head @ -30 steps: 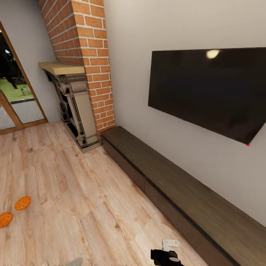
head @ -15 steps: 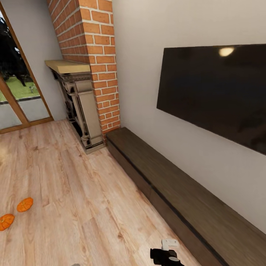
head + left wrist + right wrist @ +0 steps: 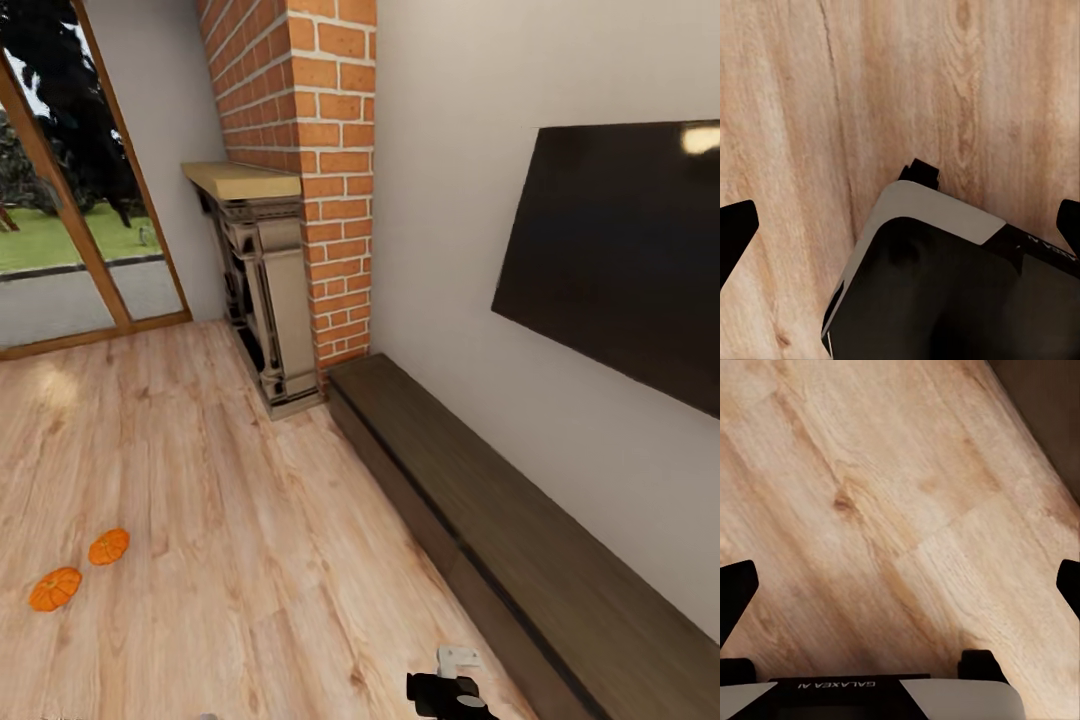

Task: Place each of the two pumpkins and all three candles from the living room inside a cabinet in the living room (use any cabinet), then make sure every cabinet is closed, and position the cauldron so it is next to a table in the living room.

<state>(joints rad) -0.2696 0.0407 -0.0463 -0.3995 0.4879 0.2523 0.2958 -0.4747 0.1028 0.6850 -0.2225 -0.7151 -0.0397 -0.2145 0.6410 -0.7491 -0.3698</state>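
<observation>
Two small orange pumpkins lie on the wood floor at the lower left of the head view, one just beyond the other. The long, low dark-brown cabinet runs along the right wall, its front panels flush and shut; its dark corner also shows in the right wrist view. My left gripper is open over the floor and part of my own body. My right gripper is open above bare floorboards. Both are far from the pumpkins. The candles, cauldron and table are out of view.
A brick chimney with a stone fireplace stands at the cabinet's far end. A black TV hangs on the wall above the cabinet. Glass doors with wooden frames are at the back left. Part of my right arm shows at the bottom.
The camera has turned left: fireplace, cabinet, TV and pumpkins all sit further right in the picture, and more of the glass doors shows. The arm at the bottom holds its place.
</observation>
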